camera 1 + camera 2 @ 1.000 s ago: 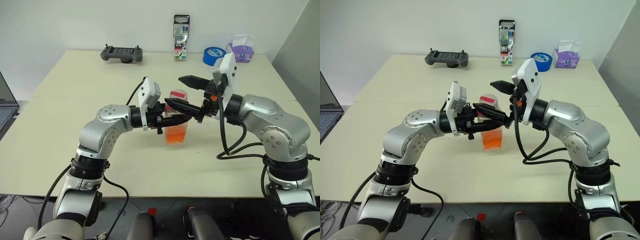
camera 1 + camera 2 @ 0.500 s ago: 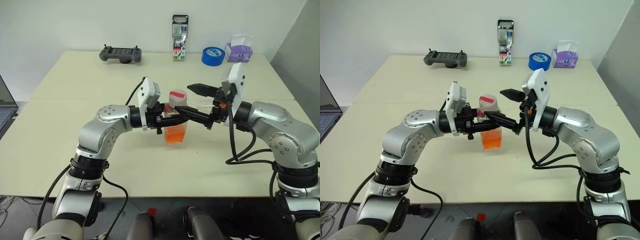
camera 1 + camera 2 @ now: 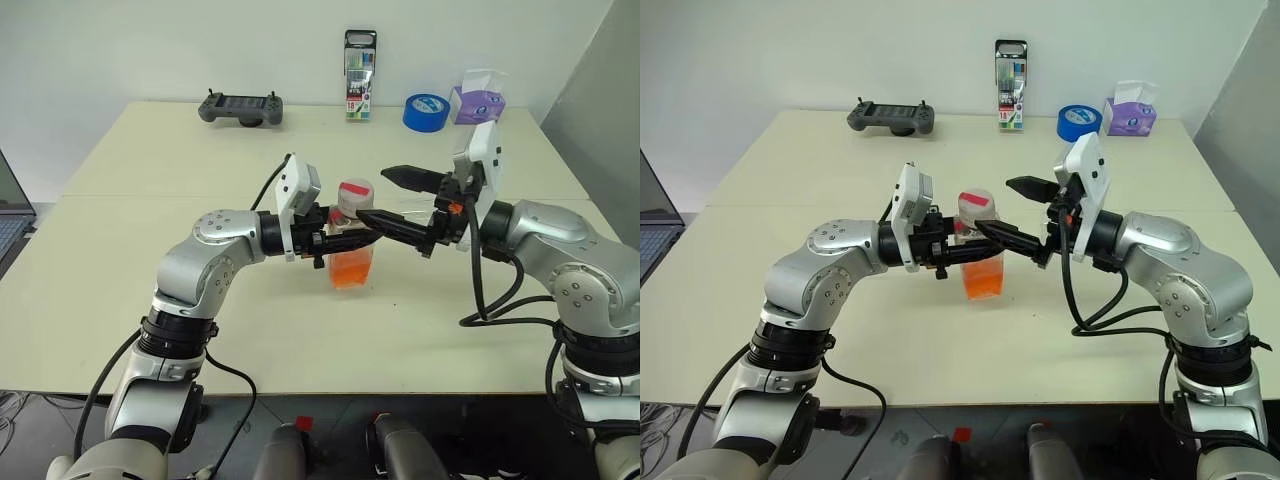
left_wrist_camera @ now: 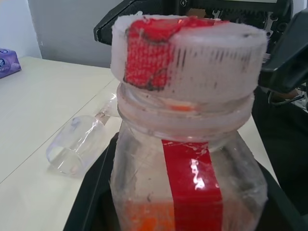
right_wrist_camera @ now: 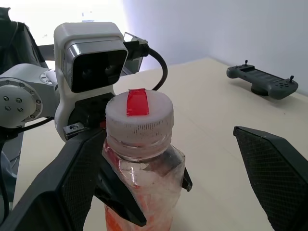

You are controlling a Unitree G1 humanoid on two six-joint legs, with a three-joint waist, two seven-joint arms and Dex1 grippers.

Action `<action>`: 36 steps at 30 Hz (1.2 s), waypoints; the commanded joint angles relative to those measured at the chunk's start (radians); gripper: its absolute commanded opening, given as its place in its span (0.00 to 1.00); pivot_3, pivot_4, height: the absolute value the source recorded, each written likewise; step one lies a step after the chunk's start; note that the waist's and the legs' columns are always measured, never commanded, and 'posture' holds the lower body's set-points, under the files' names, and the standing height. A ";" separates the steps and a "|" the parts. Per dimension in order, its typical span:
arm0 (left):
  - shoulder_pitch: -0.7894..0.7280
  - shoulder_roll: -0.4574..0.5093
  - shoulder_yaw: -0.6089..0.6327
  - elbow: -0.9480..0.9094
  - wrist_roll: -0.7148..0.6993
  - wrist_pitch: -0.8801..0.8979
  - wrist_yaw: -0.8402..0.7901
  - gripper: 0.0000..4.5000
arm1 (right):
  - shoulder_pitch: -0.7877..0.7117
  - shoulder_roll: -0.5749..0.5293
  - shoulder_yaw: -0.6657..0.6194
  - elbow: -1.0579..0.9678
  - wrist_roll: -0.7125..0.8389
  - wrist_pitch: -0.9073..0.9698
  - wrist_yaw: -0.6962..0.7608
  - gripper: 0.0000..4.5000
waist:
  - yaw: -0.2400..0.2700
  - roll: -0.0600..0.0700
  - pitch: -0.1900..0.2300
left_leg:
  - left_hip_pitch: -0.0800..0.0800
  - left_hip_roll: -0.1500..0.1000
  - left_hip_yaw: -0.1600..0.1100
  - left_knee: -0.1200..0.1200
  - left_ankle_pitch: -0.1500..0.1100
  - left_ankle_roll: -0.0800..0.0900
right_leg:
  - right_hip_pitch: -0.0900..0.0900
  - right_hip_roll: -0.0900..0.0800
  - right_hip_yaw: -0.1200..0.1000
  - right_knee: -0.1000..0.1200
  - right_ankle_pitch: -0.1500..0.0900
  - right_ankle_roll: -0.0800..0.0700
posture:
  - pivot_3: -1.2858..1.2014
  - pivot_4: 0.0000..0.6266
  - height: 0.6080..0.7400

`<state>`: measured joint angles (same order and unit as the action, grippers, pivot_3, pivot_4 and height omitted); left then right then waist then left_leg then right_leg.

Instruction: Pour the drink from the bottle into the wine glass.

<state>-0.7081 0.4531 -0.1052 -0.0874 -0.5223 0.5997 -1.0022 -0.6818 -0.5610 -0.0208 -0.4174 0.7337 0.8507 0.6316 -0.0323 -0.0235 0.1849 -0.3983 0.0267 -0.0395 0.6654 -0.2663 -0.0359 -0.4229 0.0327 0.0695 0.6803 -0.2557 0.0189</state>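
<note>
The bottle (image 3: 352, 235) is held upright just above the table (image 3: 150, 250), a white cap (image 5: 138, 118) with a red patch screwed on it. The orange drink (image 3: 351, 268) fills its lower part. My left gripper (image 3: 345, 238) reaches in from the left and is shut on the bottle's body. To the right of the cap, my right gripper (image 3: 393, 200) is open, one finger behind the cap and one in front, neither touching it. The wine glass (image 4: 77, 147) lies on its side on the table beyond the bottle in the left wrist view.
Along the table's far edge are a grey game controller (image 3: 242, 107), an upright marker pack (image 3: 361, 75), a blue tape roll (image 3: 427, 110) and a purple tissue box (image 3: 478, 100). A laptop (image 3: 10, 215) sits off the left edge.
My right gripper, still open, has drawn back to the right, off the bottle and the left gripper's fingers. The left arm and the bottle have stayed put.
</note>
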 commanded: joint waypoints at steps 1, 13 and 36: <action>-0.007 0.003 0.019 -0.049 -0.009 -0.017 0.004 0.44 | -0.021 -0.014 -0.039 -0.012 0.013 -0.013 0.008 1.00 | 0.000 0.000 0.000 | 0.000 0.000 0.000 0.000 0.000 0.000 | 0.000 0.000 0.000 0.000 0.000 0.000 | 0.52 0.24 1.00; -0.006 0.004 0.017 -0.046 -0.009 -0.021 0.006 0.44 | -0.009 -0.050 -0.054 0.005 0.003 -0.019 0.014 1.00 | 0.000 0.000 0.000 | 0.000 0.000 0.000 0.000 0.000 0.000 | 0.000 0.000 0.000 0.000 0.000 0.000 | 0.52 0.24 1.00; -0.005 0.007 0.013 -0.057 -0.010 -0.017 0.005 0.44 | -0.062 0.099 0.032 0.003 0.041 -0.006 -0.045 1.00 | 0.000 0.000 0.000 | 0.000 0.000 0.000 0.000 0.000 0.000 | 0.000 0.000 0.000 0.000 0.000 0.000 | 0.52 0.24 1.00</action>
<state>-0.7024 0.4547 -0.1093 -0.0909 -0.5223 0.5996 -0.9939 -0.7254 -0.4595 0.0238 -0.4029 0.7825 0.8747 0.5848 -0.0321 -0.0235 0.1848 -0.3985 0.0270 -0.0397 0.6655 -0.2663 -0.0359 -0.4230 0.0328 0.0693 0.6803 -0.2555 0.0187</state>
